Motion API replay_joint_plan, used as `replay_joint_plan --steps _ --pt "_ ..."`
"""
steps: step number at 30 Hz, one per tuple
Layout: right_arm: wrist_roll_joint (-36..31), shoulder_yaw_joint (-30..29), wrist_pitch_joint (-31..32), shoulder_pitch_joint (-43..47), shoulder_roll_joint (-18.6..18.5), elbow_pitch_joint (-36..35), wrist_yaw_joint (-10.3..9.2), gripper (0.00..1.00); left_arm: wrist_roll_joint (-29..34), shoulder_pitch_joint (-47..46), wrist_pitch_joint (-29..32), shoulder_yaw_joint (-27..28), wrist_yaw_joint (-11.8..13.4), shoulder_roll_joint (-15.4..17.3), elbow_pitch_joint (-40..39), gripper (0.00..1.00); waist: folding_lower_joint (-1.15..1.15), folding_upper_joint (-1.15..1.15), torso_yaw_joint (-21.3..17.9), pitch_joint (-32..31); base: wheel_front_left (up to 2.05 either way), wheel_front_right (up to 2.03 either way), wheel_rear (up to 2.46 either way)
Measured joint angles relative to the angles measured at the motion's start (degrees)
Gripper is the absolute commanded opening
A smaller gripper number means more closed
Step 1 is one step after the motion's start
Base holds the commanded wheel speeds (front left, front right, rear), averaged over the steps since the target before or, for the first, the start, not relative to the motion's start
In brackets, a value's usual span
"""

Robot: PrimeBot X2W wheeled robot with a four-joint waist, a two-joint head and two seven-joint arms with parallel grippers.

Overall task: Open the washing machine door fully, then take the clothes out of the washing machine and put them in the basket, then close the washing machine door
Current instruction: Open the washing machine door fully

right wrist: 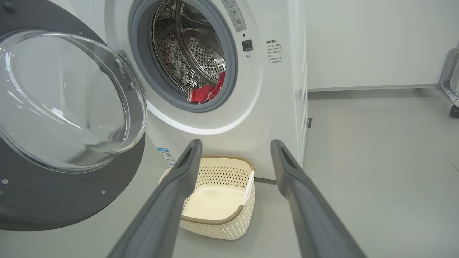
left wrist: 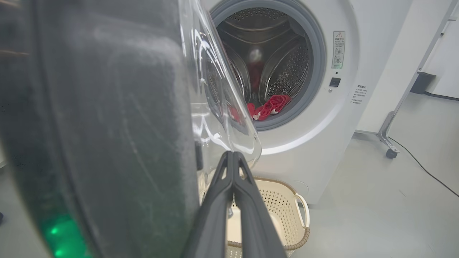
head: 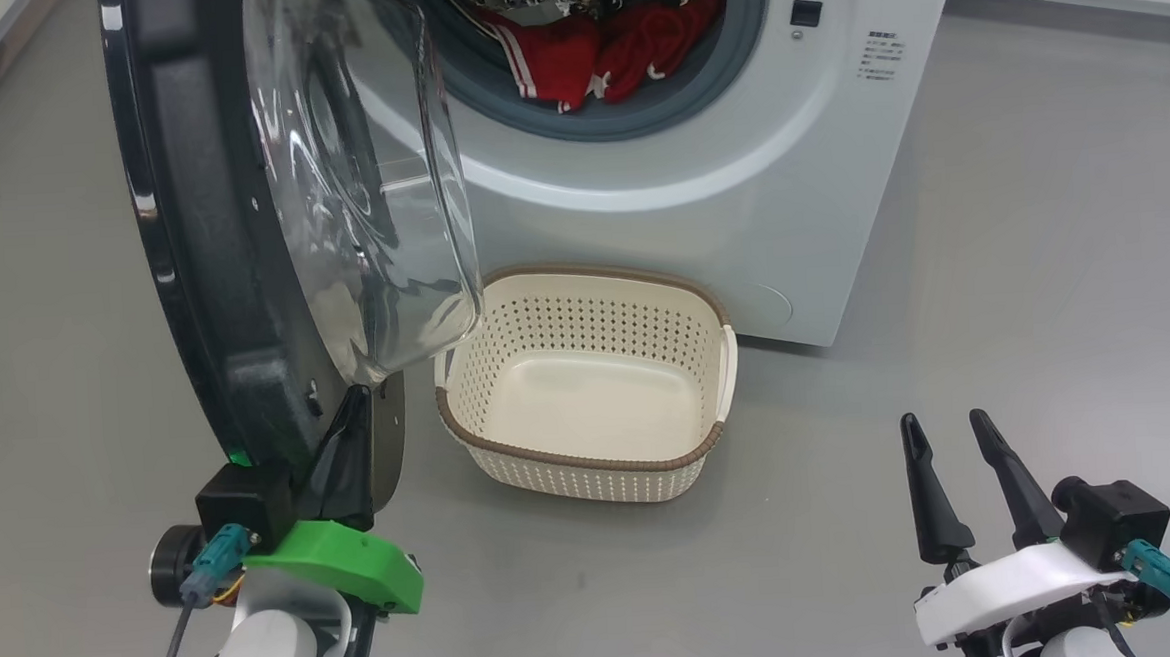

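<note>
The washing machine (head: 739, 210) stands at the back with its door (head: 212, 288) swung out to the left, matte inner side and clear glass bowl facing me. Red clothes (head: 581, 58) lie at the drum's front lip, and show again as clothes (left wrist: 269, 105) and clothes (right wrist: 204, 94). The cream basket (head: 572, 464) sits empty on the floor in front of the machine. My left gripper (head: 353, 401) is shut with nothing between its fingers, its tip against the door's lower inner side under the glass bowl (left wrist: 215, 107). My right gripper (head: 945, 420) hangs open at the lower right, apart from everything.
Grey floor surrounds the machine. A metal frame leg on a caster (left wrist: 389, 143) and a black cable (left wrist: 423, 168) lie to the machine's right by the white wall. The open door blocks the space left of the basket (right wrist: 215, 220).
</note>
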Motion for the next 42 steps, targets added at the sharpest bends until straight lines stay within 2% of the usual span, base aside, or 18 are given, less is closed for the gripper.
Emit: replay_joint_plan --steps 5,14,19,27,42 --pt "-0.8 1.1 0.0 0.0 -0.1 0.0 0.02 1.0 -0.6 -0.1 -0.5 2.5 0.8 0.2 0.1 0.0 0.0 0.0 2.3 0.7 0.0 0.0 0.0" --pt "-2.0 2.5 0.5 -0.7 -0.9 -0.3 0.43 1.0 -2.4 -0.2 -1.0 8.3 2.3 3.0 0.0 0.0 0.0 0.0 3.7 4.0 0.0 0.0 0.0" --pt "-2.5 2.7 0.7 -1.4 -1.6 -0.6 0.44 1.0 -4.2 -0.6 -1.5 11.8 2.8 4.2 -0.1 0.0 0.0 0.0 3.8 6.0 0.0 0.0 0.0" --pt "-2.9 2.8 1.2 -3.2 -2.7 -1.4 0.44 1.0 -6.5 -2.7 -1.5 17.6 3.0 8.0 0.2 0.0 0.0 0.0 3.3 9.0 0.0 0.0 0.0" --pt "-3.3 3.1 2.4 -5.6 -3.5 -3.6 0.45 1.0 -10.7 -6.4 -1.9 24.1 3.0 12.8 3.9 0.0 0.0 0.0 1.9 14.9 0.0 0.0 0.0"
